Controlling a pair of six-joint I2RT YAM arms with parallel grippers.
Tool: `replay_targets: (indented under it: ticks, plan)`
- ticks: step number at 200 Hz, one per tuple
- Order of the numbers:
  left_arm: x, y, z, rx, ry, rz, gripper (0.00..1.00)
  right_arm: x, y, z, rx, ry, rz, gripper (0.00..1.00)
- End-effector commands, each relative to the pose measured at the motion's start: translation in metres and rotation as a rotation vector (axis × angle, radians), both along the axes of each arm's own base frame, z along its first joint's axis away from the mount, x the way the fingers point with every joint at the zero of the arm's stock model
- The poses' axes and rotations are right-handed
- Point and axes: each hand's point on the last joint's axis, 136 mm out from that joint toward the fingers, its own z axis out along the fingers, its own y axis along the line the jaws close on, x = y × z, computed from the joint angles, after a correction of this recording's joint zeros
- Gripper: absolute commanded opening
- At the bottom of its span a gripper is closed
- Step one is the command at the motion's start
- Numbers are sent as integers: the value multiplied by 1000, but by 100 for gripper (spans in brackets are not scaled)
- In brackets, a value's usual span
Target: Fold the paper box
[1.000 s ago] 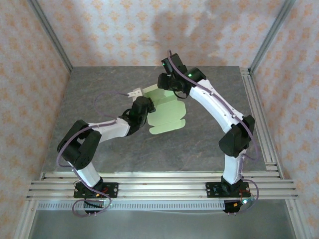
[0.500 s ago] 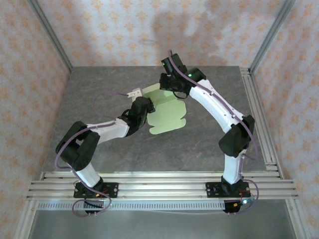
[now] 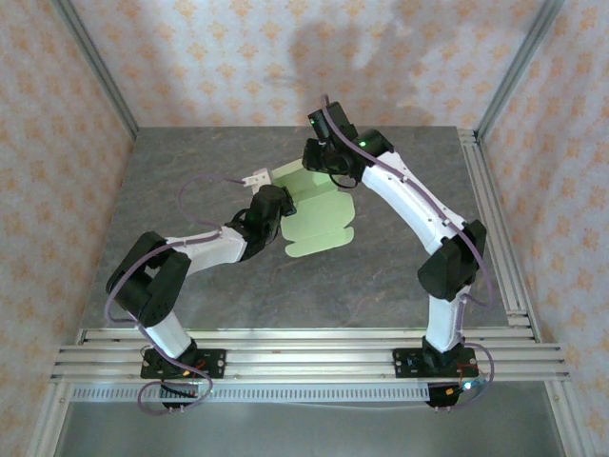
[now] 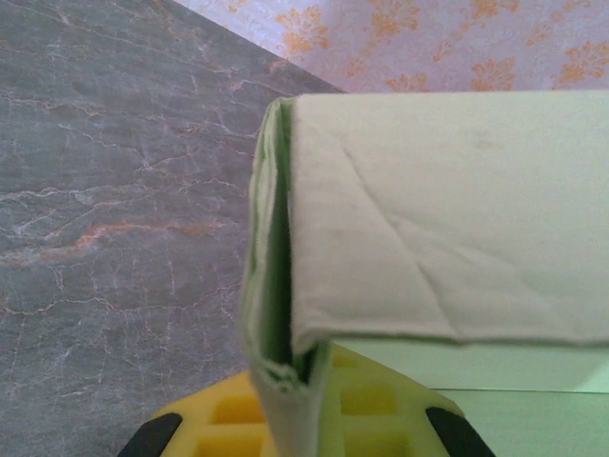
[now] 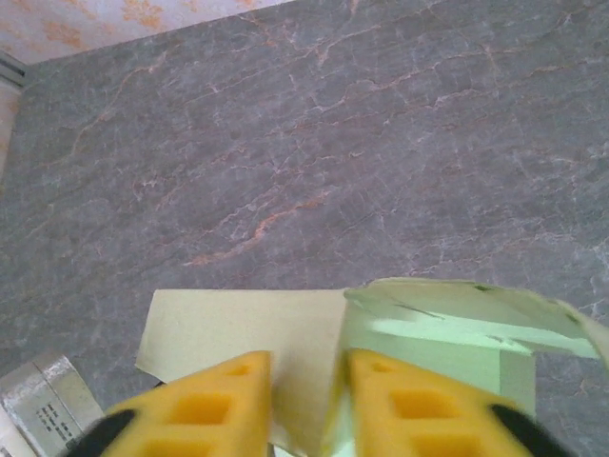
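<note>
left gripper (image 4: pixel 295 409) fingers pinching a folded edge of the paper box (image 3: pixel 319 224), which is lying mid table (image 3: pixel 190 190). right gripper (image 5: pixel 309 400) fingers sitting narrow around a raised flap; clamped or not, can't tell. left arm reaching in low, right arm arching over from the near right side. silver tag (image 5: pixel 33 409): print unreadable.

You are looking at a pale yellow-green paper box (image 3: pixel 319 217), its raised flap reading cream-white in the left wrist view. The desk (image 3: pixel 190 181) is showing dark grey marble veined with rusty orange. The walls (image 3: pixel 238 57) are wearing pink paper with an orange floral motif. The arms (image 3: pixel 409 202) are showing white shells and black joints, and the jaws are showing bright yellow.
</note>
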Motion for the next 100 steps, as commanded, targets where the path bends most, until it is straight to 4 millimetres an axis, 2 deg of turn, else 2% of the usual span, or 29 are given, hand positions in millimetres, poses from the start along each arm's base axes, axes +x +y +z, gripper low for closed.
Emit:
replay_targets:
  ticks: [1,28,51,73,85,100]
  plan:
    - [0,4,13,-4,-18,30,0,-9,-10,36,36,-72,2,49]
    - [-1,5,9,-11,-2,35,0,-20,-19,54,53,-121,12,59]
    - [-1,3,5,-13,11,28,0,-33,-28,67,54,-165,39,63]
    - [-2,0,5,-2,30,-1,0,-43,-47,81,25,-228,53,65]
    - [-4,-3,6,0,39,-31,0,-43,-60,80,42,-233,67,66]
    - [-8,-7,6,-13,46,-77,0,-40,-76,73,164,-187,92,67]
